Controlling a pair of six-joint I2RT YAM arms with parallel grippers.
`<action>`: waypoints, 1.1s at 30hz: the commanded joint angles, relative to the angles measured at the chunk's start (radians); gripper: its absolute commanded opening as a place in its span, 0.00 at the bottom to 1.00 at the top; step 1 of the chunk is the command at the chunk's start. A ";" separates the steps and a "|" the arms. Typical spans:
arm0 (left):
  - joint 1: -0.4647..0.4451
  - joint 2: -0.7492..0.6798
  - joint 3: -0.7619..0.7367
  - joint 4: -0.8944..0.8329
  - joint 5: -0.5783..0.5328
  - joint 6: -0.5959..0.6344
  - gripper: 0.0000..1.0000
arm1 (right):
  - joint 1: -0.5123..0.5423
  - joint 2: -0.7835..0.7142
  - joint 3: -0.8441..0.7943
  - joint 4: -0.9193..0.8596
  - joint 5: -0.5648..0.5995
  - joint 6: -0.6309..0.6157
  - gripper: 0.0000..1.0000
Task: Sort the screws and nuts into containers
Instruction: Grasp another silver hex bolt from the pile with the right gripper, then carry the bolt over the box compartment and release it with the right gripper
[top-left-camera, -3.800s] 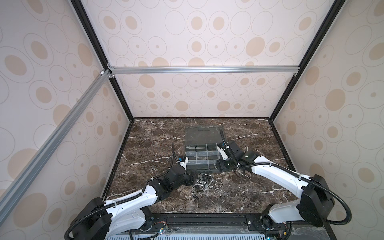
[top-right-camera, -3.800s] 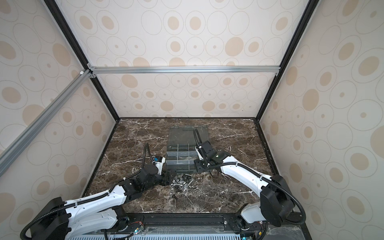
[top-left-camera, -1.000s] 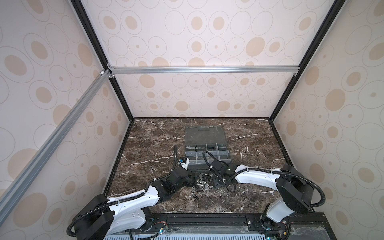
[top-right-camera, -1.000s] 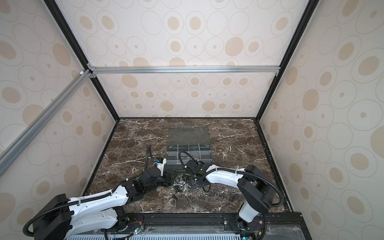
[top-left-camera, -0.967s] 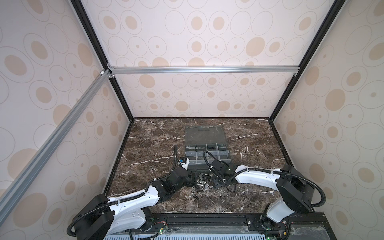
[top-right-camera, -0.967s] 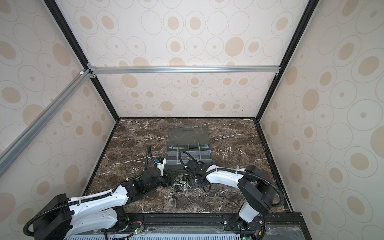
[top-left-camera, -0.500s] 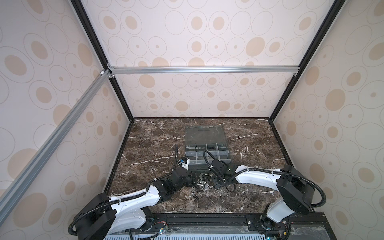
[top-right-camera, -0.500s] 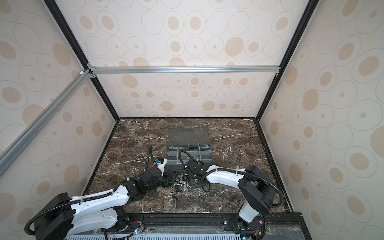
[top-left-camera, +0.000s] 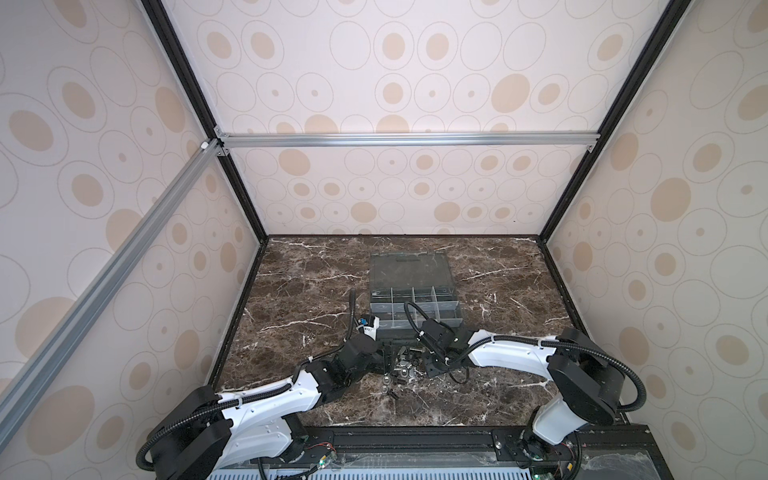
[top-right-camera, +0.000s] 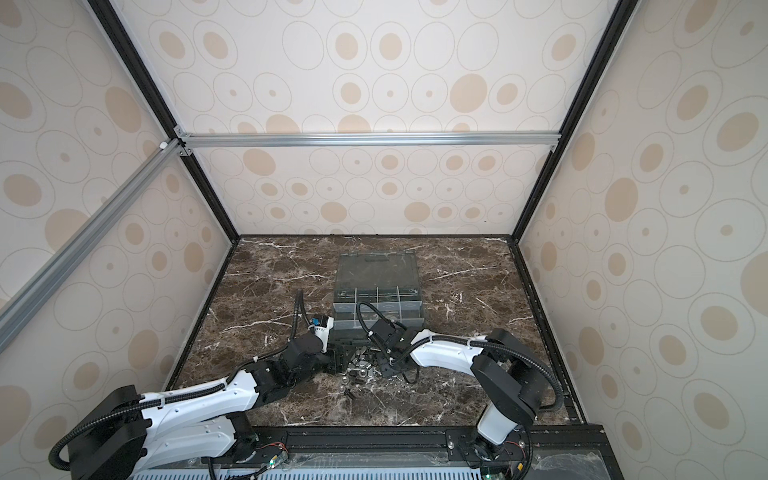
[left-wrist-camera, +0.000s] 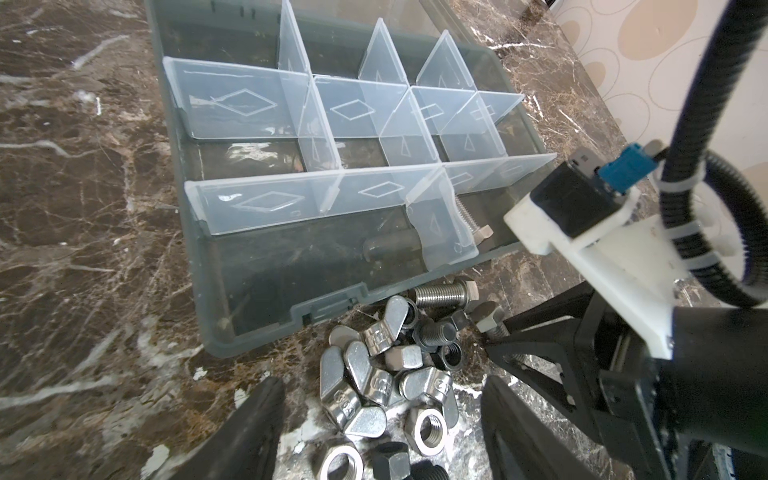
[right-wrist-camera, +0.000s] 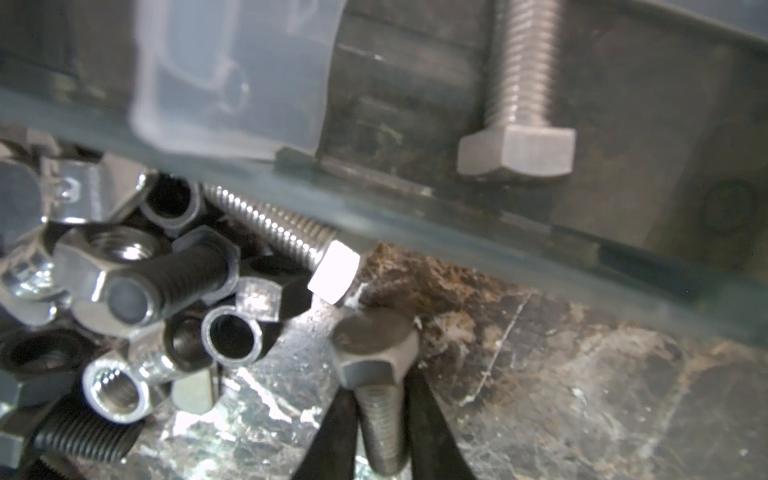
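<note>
Two fingers (right-wrist-camera: 338, 436) of the right gripper (right-wrist-camera: 380, 411) are clamped on the shaft of a silver screw (right-wrist-camera: 374, 353) tilted head up just beside the organizer box (right-wrist-camera: 498, 245), while the left gripper (left-wrist-camera: 379, 384), jaws apart, hovers over the loose nuts (left-wrist-camera: 430, 426).

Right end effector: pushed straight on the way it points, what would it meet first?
Probably the front wall of the organizer box, led by the head of the silver screw the right end effector grips; depth unclear.

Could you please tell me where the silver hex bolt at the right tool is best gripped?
Grip the silver hex bolt across its threaded shaft, just behind the head, from above: it is tilted head up, shaft clear of the pile.
</note>
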 joint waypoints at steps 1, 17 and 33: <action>-0.011 0.004 0.016 0.012 -0.007 -0.023 0.75 | 0.009 0.018 -0.017 -0.007 -0.014 0.002 0.18; -0.010 -0.011 0.015 0.016 -0.016 -0.030 0.75 | 0.009 -0.072 -0.033 -0.039 -0.001 -0.002 0.13; -0.010 -0.038 0.024 0.028 -0.038 -0.023 0.75 | -0.144 -0.178 0.137 -0.127 0.032 -0.201 0.13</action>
